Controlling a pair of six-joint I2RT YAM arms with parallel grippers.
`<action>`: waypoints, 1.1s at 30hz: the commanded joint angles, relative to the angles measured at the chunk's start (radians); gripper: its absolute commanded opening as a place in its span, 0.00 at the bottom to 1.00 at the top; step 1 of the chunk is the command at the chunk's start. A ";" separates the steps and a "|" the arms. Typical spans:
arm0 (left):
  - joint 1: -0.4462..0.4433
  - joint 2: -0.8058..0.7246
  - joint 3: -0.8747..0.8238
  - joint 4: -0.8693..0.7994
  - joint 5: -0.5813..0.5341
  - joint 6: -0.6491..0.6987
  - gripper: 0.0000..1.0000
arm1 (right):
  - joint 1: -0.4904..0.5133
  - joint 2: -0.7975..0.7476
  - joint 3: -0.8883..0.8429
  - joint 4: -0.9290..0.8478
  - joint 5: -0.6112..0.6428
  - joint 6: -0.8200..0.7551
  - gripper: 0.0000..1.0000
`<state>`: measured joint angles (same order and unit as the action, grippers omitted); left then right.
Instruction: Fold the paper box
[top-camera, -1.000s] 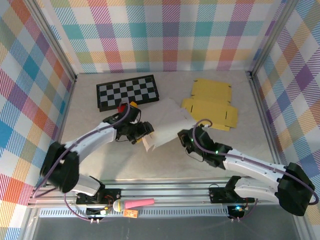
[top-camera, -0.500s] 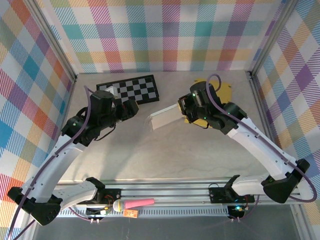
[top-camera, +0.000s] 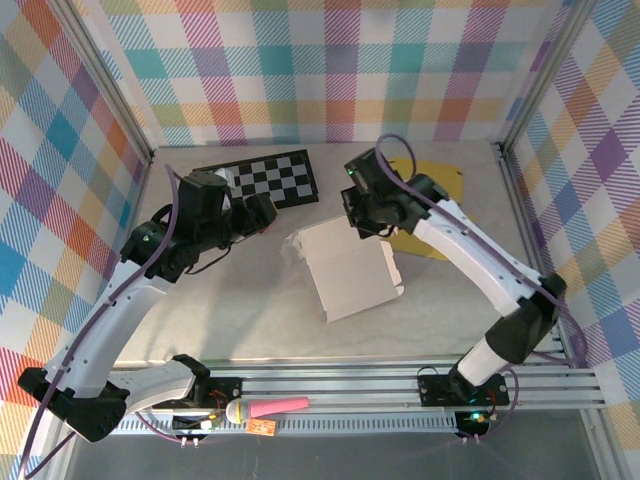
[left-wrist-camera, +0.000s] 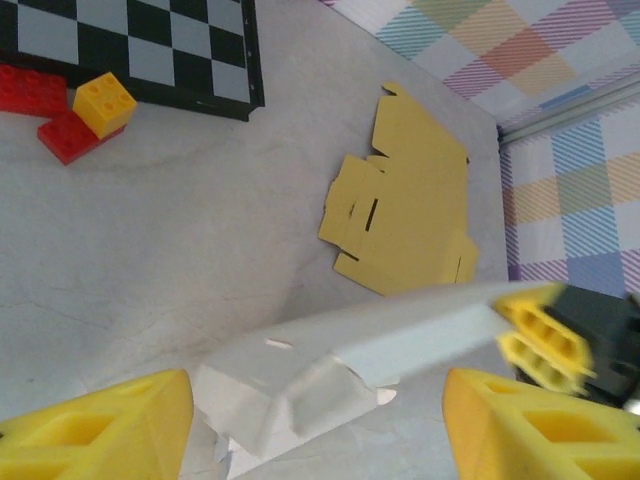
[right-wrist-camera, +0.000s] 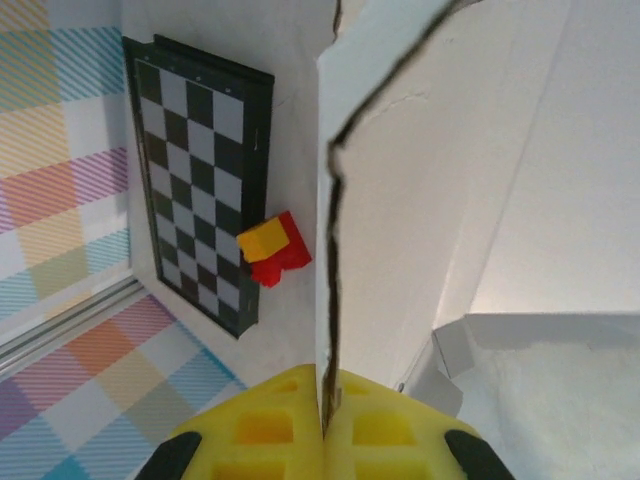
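Two right fingers (right-wrist-camera: 265, 435) on paper box (right-wrist-camera: 420, 180)

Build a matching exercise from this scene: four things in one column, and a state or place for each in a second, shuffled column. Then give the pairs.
Things
1. white paper box
2. chessboard
3. left gripper
4. yellow cardboard

States and places
A. open, holding nothing
B. black and grey squares, beside the toy bricks
C. flat and unfolded, toward the table's far right
D. edge pinched in the shut right gripper

Pairs: 1-D, 2-B, 3-A, 4-C
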<state>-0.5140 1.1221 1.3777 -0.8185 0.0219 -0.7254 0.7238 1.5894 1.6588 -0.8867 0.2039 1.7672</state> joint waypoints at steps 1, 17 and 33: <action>0.027 0.008 0.005 -0.074 0.033 -0.041 0.65 | -0.019 0.002 -0.101 0.273 -0.022 -0.092 0.00; 0.104 -0.083 -0.321 -0.054 -0.075 0.039 0.48 | -0.070 0.036 -0.480 0.855 -0.272 -0.226 0.00; 0.137 -0.127 -0.525 0.053 -0.095 0.141 0.32 | -0.089 0.125 -0.667 1.286 -0.384 -0.295 0.00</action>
<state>-0.3859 1.0245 0.8864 -0.8169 -0.0555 -0.6304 0.6430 1.6947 1.0237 0.2642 -0.1440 1.5051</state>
